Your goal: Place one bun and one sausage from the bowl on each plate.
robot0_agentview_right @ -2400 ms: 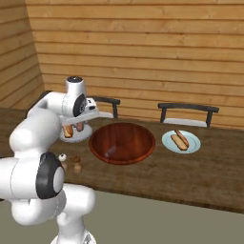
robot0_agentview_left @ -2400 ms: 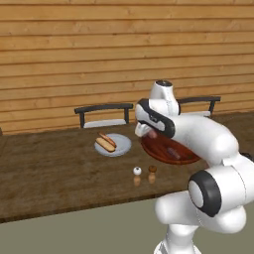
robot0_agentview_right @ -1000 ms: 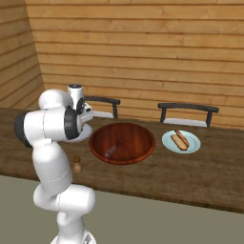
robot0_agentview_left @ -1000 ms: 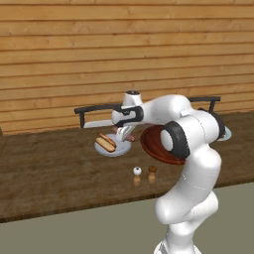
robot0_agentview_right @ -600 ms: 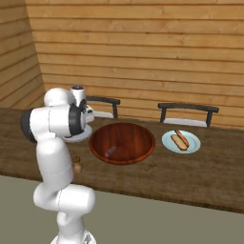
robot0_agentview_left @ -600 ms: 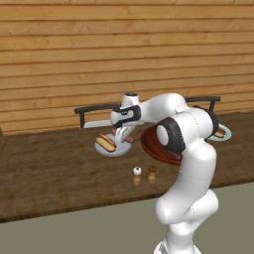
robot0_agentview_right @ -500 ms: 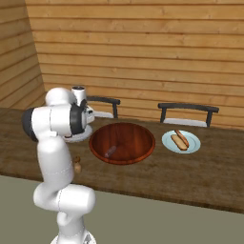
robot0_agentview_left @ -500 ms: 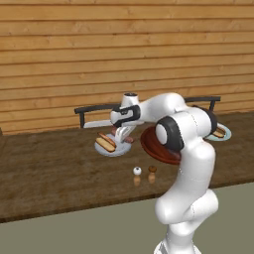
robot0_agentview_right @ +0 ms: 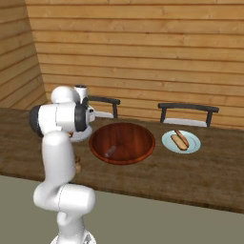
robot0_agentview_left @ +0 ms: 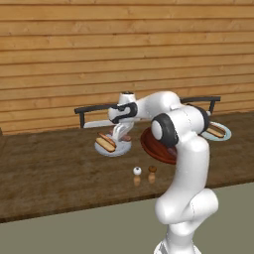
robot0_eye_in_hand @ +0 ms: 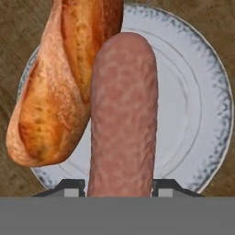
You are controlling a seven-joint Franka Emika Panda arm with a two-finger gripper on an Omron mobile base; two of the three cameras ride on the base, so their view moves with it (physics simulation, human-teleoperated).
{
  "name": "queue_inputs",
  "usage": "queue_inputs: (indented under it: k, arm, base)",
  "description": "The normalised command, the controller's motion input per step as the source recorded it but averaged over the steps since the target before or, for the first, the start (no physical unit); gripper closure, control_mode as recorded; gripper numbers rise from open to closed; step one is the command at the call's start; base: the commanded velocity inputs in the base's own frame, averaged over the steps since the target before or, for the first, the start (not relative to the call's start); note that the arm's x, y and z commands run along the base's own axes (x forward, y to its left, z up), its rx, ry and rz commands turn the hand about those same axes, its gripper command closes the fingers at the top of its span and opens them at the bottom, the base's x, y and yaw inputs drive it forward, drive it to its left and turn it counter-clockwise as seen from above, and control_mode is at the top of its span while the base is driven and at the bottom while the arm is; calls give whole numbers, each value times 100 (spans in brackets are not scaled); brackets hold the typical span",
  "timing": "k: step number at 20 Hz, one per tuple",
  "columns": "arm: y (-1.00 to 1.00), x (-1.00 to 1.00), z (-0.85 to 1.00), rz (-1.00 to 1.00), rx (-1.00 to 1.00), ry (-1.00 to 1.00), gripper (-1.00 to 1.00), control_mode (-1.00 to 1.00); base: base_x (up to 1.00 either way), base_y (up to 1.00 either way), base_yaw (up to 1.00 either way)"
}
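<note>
My gripper (robot0_eye_in_hand: 119,186) is shut on a pinkish-brown sausage (robot0_eye_in_hand: 123,114), which stands between the two dark fingertips (robot0_eye_in_hand: 73,186). It hangs low over the left grey plate (robot0_eye_in_hand: 202,114), right beside the golden bun (robot0_eye_in_hand: 55,101) lying on that plate. In the left base view the gripper (robot0_agentview_left: 120,137) reaches down to this plate (robot0_agentview_left: 113,150), where the bun (robot0_agentview_left: 105,144) lies. The wooden bowl (robot0_agentview_right: 122,143) holds one more sausage (robot0_agentview_right: 110,151). The right plate (robot0_agentview_right: 181,141) carries only a bun.
Two small shakers (robot0_agentview_left: 144,173) stand on the wooden counter in front of the left plate. Two dark chair backs (robot0_agentview_right: 188,108) rise behind the counter against the plank wall. My arm hides part of the bowl (robot0_agentview_left: 151,149) in the left base view.
The arm has swung from over the bowl to the left plate with the sausage. Over the last second it has shifted slightly over the plate.
</note>
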Motion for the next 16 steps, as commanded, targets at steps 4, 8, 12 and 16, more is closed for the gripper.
queue_inputs:
  k: [4,8,12,16]
  arm:
    - [6,15,-24,0,0,3,100,-100]
    - [2,9,-37,0,0,0,100,-100]
    - [2,14,-27,0,0,0,100,-100]
    - [9,30,-4,0,0,0,100,-100]
  base:
    - [0,0,0]
    - [0,0,0]
    - [0,0,0]
    - [0,0,0]
